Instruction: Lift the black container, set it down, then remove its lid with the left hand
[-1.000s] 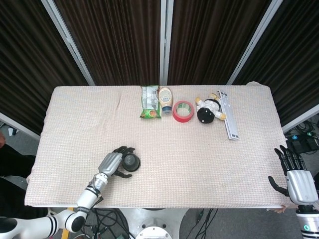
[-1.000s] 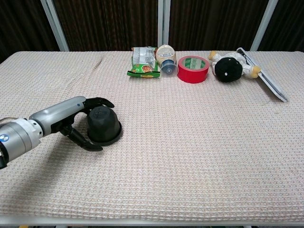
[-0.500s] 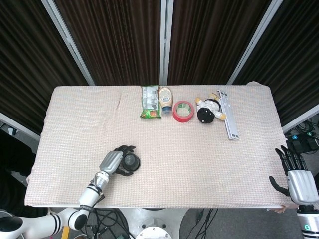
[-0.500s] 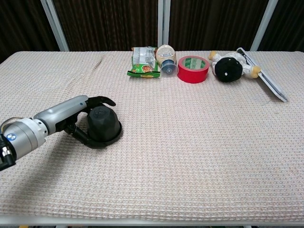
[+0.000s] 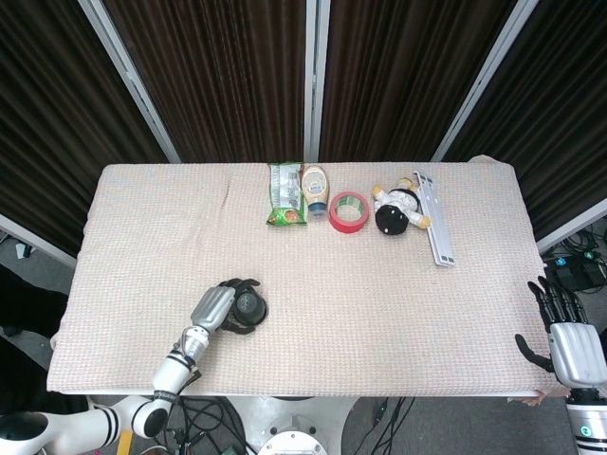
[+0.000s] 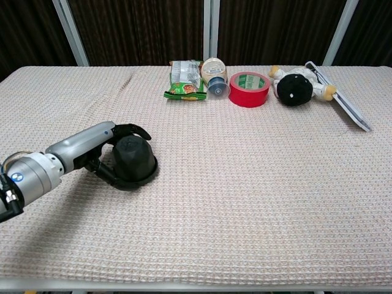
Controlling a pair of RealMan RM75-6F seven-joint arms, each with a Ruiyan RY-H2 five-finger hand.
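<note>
The black container (image 5: 251, 307) (image 6: 135, 158), a small domed pot with a wider rim at its base, stands on the beige woven cloth (image 5: 379, 294) near the front left. My left hand (image 5: 215, 310) (image 6: 92, 147) reaches it from the left and grips it, fingers curled over the top and far side, thumb against the near side. The container's base rests on the cloth. My right hand (image 5: 565, 337) hangs past the table's front right corner, fingers spread and holding nothing; the chest view does not show it.
Along the back edge lie a green snack packet (image 5: 284, 193) (image 6: 185, 78), a lying bottle (image 5: 315, 188) (image 6: 214, 75), a red tape roll (image 5: 348, 211) (image 6: 248, 88), a black-and-white toy (image 5: 398, 210) (image 6: 297, 86) and a white strip (image 5: 434, 220) (image 6: 340, 98).
My left hand's fingers and thumb have drawn in from a loose cup to a tight hold on the container. The container has stayed on the cloth. The right hand sank slightly.
</note>
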